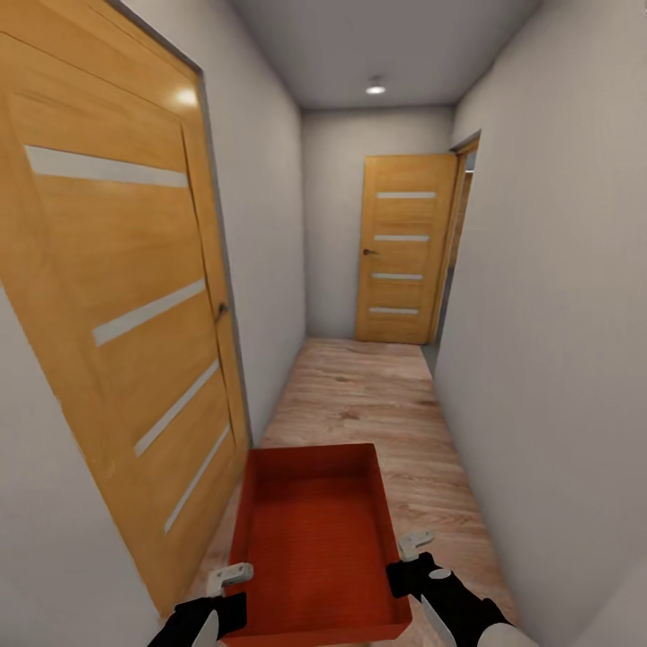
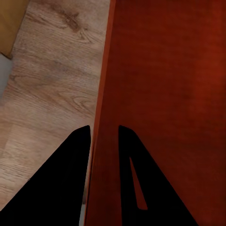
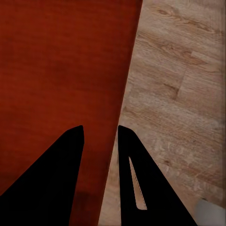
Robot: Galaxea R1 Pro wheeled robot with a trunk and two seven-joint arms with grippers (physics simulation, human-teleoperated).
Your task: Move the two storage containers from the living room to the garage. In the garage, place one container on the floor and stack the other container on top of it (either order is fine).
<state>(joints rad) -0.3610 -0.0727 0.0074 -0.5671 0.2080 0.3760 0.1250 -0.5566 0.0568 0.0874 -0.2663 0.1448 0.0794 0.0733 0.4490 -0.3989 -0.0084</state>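
One red-orange open-top storage container (image 1: 314, 530) hangs low in front of me above the wood-plank flooring of a narrow hallway. My left gripper (image 1: 235, 595) is shut on its left wall and my right gripper (image 1: 401, 575) is shut on its right wall. In the left wrist view the left gripper (image 2: 104, 129) straddles the thin wall, with the container's inside (image 2: 165, 70) to one side. The right wrist view shows the right gripper (image 3: 100, 128) pinching the opposite wall of the container (image 3: 61, 61). The container is empty. The living room and the garage with its floor are out of view.
A shut wooden door (image 1: 117, 296) lines the left wall close by. Another wooden door (image 1: 400, 261) stands open at the hallway's far end, with a doorway (image 1: 463, 234) in the right wall beside it. Plain walls close in on both sides of the plank flooring (image 1: 359, 395).
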